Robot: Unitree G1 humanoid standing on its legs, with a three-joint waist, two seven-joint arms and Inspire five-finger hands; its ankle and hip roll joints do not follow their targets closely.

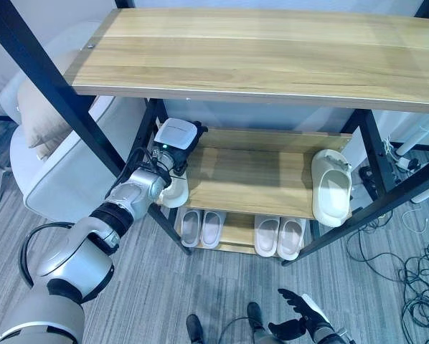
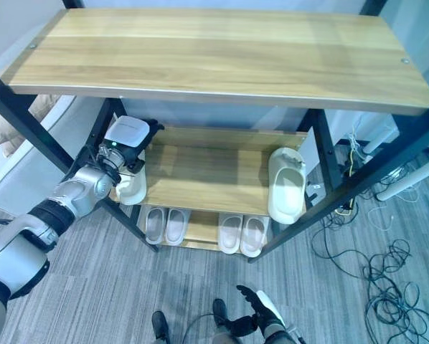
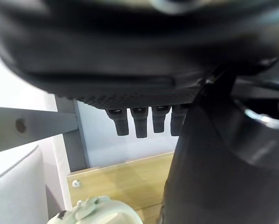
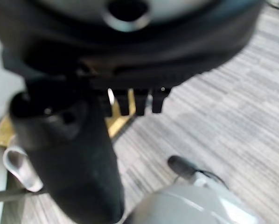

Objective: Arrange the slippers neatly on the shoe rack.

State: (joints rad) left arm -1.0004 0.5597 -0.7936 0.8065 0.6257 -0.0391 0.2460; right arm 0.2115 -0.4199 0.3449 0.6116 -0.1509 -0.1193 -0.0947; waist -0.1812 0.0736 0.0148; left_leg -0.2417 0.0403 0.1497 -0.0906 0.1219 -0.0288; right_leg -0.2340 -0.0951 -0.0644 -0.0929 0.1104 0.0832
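The shoe rack (image 1: 257, 183) has three wooden shelves on a black frame. A white slipper (image 1: 173, 193) lies at the left end of the middle shelf, and it also appears in the left wrist view (image 3: 100, 212). My left hand (image 1: 177, 137) hovers just above it with straight fingers (image 3: 139, 121), holding nothing. A second white slipper (image 1: 331, 190) lies at the right end of that shelf, its heel past the front edge. Two pairs (image 1: 200, 228) (image 1: 279, 236) stand side by side on the bottom shelf. My right hand (image 1: 300, 315) hangs open low over the floor.
The wide top shelf (image 1: 272, 50) overhangs the middle shelf. A pale armchair with a beige cushion (image 1: 42, 122) stands left of the rack. Loose cables (image 1: 415, 272) lie on the grey carpet at the right. Black slanted posts (image 1: 57, 93) cross the rack's front corners.
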